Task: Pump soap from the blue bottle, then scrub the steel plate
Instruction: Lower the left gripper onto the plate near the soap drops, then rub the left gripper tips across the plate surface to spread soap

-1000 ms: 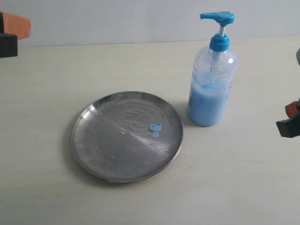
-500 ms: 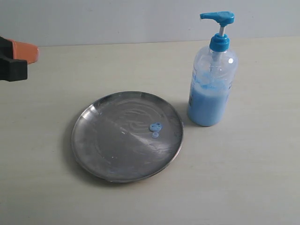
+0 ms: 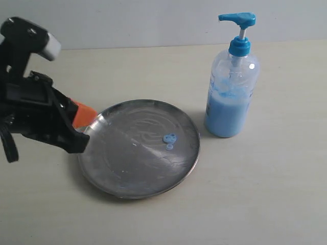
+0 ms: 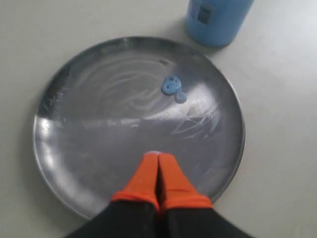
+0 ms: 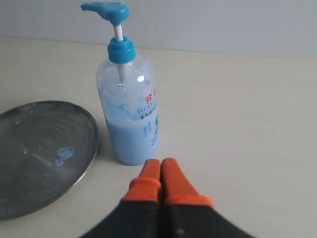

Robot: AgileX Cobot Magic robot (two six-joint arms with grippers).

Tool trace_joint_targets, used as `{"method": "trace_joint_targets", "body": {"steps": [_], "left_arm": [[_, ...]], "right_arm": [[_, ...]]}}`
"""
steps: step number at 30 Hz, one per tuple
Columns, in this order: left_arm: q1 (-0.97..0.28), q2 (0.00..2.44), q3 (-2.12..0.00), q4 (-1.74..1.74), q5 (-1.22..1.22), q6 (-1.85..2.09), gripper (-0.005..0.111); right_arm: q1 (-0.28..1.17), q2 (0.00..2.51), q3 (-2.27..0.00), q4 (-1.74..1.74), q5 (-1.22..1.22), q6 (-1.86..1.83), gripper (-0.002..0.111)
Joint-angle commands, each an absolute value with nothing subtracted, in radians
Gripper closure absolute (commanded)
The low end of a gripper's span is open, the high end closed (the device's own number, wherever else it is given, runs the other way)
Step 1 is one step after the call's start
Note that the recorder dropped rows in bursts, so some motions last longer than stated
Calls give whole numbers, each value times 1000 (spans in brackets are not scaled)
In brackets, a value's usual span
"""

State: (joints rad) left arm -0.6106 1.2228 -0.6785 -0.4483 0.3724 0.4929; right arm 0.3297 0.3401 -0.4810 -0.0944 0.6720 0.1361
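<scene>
The bottle (image 5: 128, 109) has a label (image 5: 150, 111) with red Chinese characters above small blue print, all too blurred to read.

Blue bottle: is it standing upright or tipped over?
Upright. The blue bottle stands on its base on the table, with its pump head straight above the body, beside the steel plate and apart from it.

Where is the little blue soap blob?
In the exterior view the soap sits on the steel plate, right of its middle, on the side nearest the blue bottle.
</scene>
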Motion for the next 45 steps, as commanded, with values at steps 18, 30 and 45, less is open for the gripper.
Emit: {"method": "trace_joint_targets", "body": {"steps": [18, 30, 45], "left_arm": [[-628, 1844, -1164, -557, 710, 497, 107], [-629, 2072, -1434, -549, 902, 464, 107], [-629, 2143, -1434, -526, 712, 464, 107]], "right_arm": [[326, 210, -444, -79, 581, 131, 108], [326, 210, -426, -79, 557, 131, 108], [326, 210, -426, -81, 547, 131, 108]]}}
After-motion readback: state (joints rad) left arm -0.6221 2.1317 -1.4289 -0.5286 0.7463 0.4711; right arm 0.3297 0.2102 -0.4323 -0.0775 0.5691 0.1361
